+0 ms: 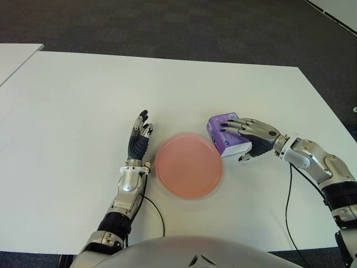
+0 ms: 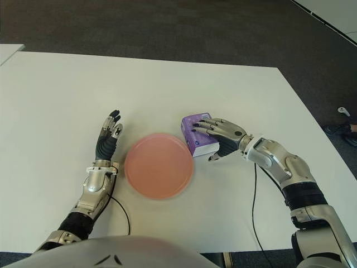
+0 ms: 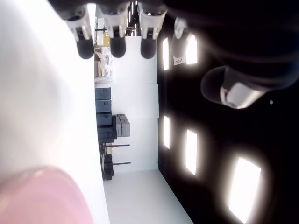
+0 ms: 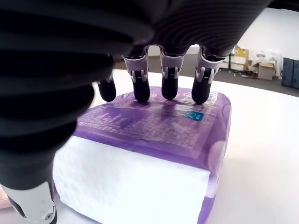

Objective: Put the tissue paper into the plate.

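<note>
I see the pink plate (image 1: 188, 166) on the white table (image 1: 72, 111), with nothing in it. The tissue pack (image 1: 226, 135) lies on the table, touching the plate's right edge. My right hand (image 1: 251, 134) covers its top, four fingertips (image 4: 140, 91) pressing the purple wrap; the thumb is only partly visible. My left hand (image 1: 138, 138) is left of the plate, fingers straight, holding nothing.

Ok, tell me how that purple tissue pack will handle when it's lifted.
The tissue pack looks soft and probably light, so it may squash under the right robot hand, whose fingers rest on top. Its glossy purple wrap could be slippery. Flat and blocky, it seems unlikely to roll.
</note>
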